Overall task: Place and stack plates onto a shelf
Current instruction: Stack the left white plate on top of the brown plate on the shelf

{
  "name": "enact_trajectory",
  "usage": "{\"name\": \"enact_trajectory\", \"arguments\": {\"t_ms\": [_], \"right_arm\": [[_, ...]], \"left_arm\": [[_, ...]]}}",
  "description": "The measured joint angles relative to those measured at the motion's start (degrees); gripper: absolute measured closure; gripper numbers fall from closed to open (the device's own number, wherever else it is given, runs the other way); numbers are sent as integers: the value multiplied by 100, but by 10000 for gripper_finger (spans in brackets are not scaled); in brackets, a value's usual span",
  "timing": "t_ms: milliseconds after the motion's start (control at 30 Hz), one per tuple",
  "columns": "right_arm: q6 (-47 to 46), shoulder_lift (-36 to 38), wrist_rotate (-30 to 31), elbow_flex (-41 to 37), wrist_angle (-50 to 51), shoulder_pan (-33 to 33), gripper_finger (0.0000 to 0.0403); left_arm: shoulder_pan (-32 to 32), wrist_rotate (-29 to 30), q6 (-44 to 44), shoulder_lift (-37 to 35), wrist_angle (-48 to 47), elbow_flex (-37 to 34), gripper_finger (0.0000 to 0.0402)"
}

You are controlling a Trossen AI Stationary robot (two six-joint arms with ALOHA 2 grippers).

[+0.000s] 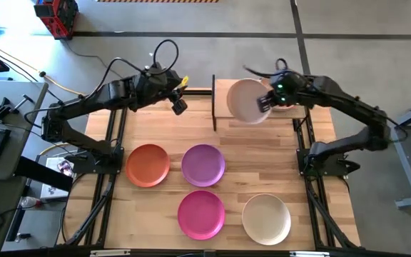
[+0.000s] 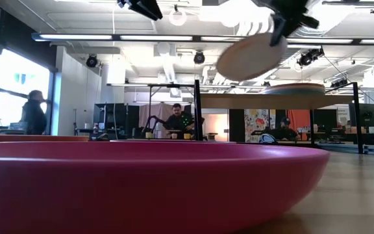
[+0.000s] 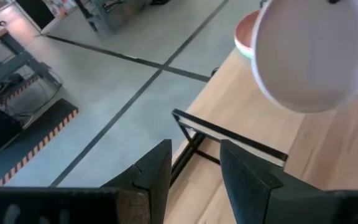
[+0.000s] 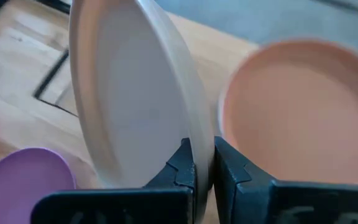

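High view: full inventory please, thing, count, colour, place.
Off-white plate: 1, held tilted above the shelf's left part by the right gripper.
Peach-pink plate: 1, on the shelf, right part, mostly hidden under the right arm in the high view.
Orange plate: 1, tabletop, left of the purple one.
Purple plate: 1, tabletop, centre.
Magenta plate: 1, tabletop, near edge, below the purple one.
Cream plate: 1, tabletop, near edge, right of magenta.
Shelf: 1, light wood on black posts, far side of the table.
Left gripper: open, empty, beside the shelf's left end.
Right gripper: shut on the off-white plate's rim.
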State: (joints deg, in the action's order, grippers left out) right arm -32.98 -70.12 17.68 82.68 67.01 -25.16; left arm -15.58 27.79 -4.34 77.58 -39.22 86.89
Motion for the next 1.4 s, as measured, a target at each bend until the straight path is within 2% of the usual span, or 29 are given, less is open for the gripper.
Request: {"name": "enact_trajectory", "arguments": {"t_ms": [267,533,800,1167,1400], "right_arm": [[-833,1906,-741,-1893,-1360,-1454,399],[-2108,3001,-853,-2796,-1672,-2437,399],[-2846,3115,-711,-3274,-1760,-2897,399],[-2879,2887,-724,-3575,-2059,-3208,398],[-2862,2775,-736,-3575,-2143,-3310,366]], "left_arm": [[-251,0,19,0,2,0,275],[-360,-5,18,2,7,0,275],[-468,-4,19,2,7,0,275],[-477,-2,-81,2,7,0,275],[-477,-2,-86,2,9,0,275]]}}
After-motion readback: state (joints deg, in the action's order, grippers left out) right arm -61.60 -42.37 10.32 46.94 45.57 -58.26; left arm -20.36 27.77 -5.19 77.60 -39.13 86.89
